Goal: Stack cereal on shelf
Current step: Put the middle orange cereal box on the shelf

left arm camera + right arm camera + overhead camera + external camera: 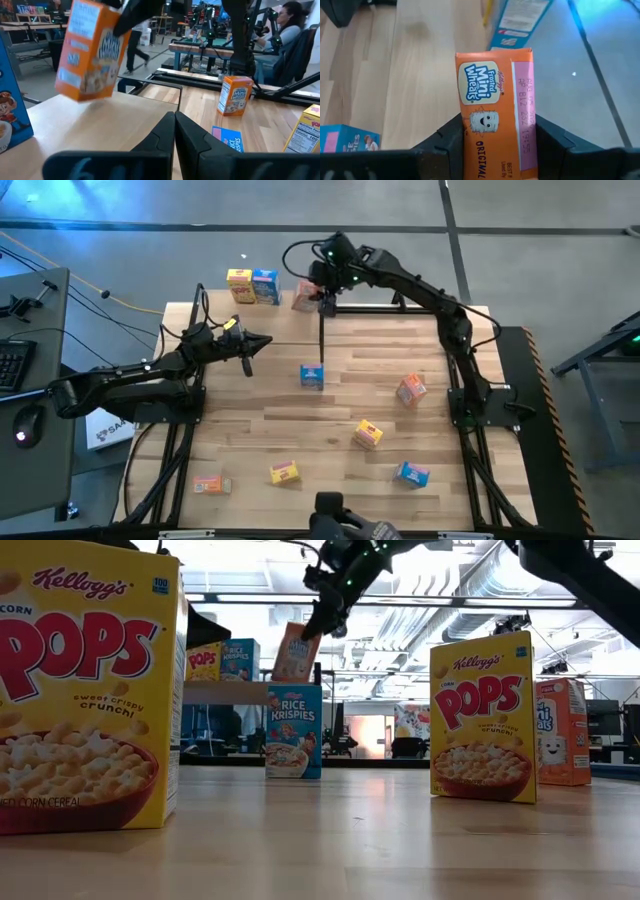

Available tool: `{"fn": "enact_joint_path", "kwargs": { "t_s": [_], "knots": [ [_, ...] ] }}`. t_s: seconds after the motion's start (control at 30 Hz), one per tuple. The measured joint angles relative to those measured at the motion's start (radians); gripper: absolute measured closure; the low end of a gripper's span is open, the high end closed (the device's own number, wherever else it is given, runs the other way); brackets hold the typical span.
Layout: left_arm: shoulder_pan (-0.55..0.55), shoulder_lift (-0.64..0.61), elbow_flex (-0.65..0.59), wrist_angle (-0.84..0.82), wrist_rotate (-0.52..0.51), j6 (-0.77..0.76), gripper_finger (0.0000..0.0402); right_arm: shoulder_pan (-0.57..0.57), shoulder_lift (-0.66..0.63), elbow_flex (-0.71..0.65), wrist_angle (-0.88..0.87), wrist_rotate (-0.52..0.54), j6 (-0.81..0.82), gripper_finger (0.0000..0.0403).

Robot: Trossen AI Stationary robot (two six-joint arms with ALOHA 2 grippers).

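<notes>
The orange cereal box point(305, 296), clamped tilted in the right gripper point(326, 297) at 12 o'clock, should be levelled beside the shelf's point(285, 315) blue box point(265, 286) before release.

Bright overhead lights glare in the low view; the held orange box point(90, 52) blurs.

I count nine small cereal boxes in all: three yellow boxes point(240, 285) point(368, 433) point(284, 472), three blue boxes point(265, 285) point(312, 376) point(412, 473) and three orange boxes point(305, 296) point(411, 389) point(207, 484). There is one light-wood shelf point(100, 125). I have two dark arms, a left arm point(130, 380) and a right arm point(440, 310).
</notes>
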Motion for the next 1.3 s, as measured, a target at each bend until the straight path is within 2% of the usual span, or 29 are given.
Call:
{"fn": "enact_joint_path", "kwargs": {
  "t_s": [0.27, 0.63, 0.87, 1.0, 1.1, 1.2, 1.3],
  "knots": [
    [-0.005, 0.000, 0.000, 0.000, -0.002, -0.008, 0.0399, 0.000, 0.026, 0.002, 0.035, 0.009, -0.011, 0.0239],
    [-0.005, 0.000, 0.000, 0.000, -0.003, -0.008, 0.0399, 0.001, 0.032, -0.001, 0.078, 0.050, -0.012, 0.0153],
    [-0.005, 0.000, 0.000, 0.001, -0.003, -0.008, 0.0399, 0.024, 0.017, 0.006, 0.085, 0.081, -0.043, 0.0148],
    [-0.005, 0.000, 0.000, 0.001, -0.003, -0.008, 0.0399, 0.050, -0.039, 0.007, 0.054, 0.184, -0.061, 0.0162],
    [-0.005, 0.000, 0.000, 0.001, -0.003, -0.008, 0.0399, 0.062, -0.075, 0.008, -0.004, 0.235, -0.049, 0.0187],
    [-0.004, 0.000, 0.000, 0.000, -0.003, -0.021, 0.0399, 0.063, -0.090, 0.008, -0.081, 0.197, 0.016, 0.0229],
    [-0.004, 0.000, 0.000, 0.000, -0.003, -0.025, 0.0399, 0.060, -0.091, -0.052, -0.089, 0.141, 0.068, 0.0285]
  ]
}}
